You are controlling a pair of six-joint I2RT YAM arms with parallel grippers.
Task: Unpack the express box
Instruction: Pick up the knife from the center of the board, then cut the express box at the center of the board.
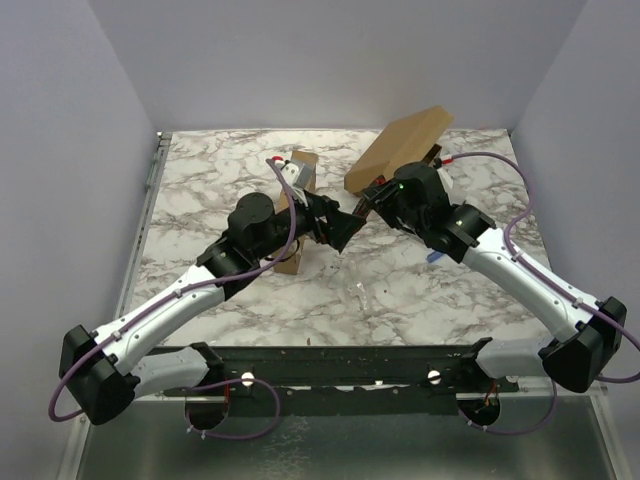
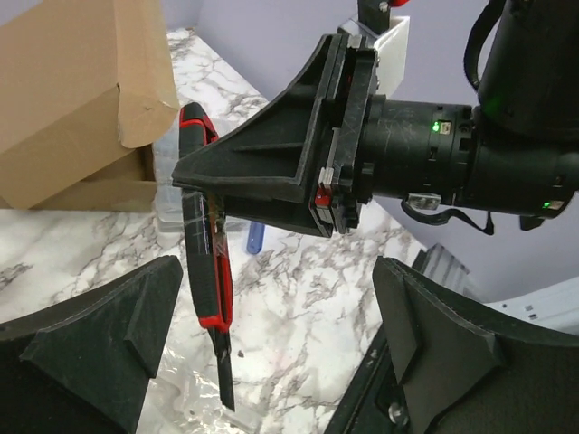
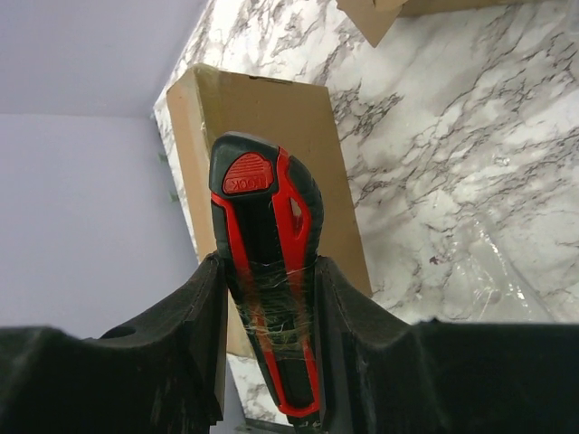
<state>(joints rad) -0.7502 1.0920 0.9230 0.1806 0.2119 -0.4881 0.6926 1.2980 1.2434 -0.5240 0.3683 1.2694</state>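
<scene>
A brown cardboard express box (image 1: 400, 150) sits tilted at the back right of the marble table; it also shows in the left wrist view (image 2: 72, 99). My right gripper (image 1: 362, 205) (image 3: 270, 271) is shut on a red and black utility knife (image 3: 267, 235), held above the table with its blade pointing down, as the left wrist view (image 2: 208, 271) shows. My left gripper (image 1: 335, 228) (image 2: 276, 298) is open and empty, facing the right gripper and the knife at close range.
A second cardboard box (image 1: 300, 175) (image 3: 271, 127) stands by the left arm. A blue object (image 1: 432, 258) (image 2: 256, 237) lies near the right arm. Clear plastic film (image 3: 488, 271) lies on the table, and a clear container (image 2: 167, 194) sits beside the big box.
</scene>
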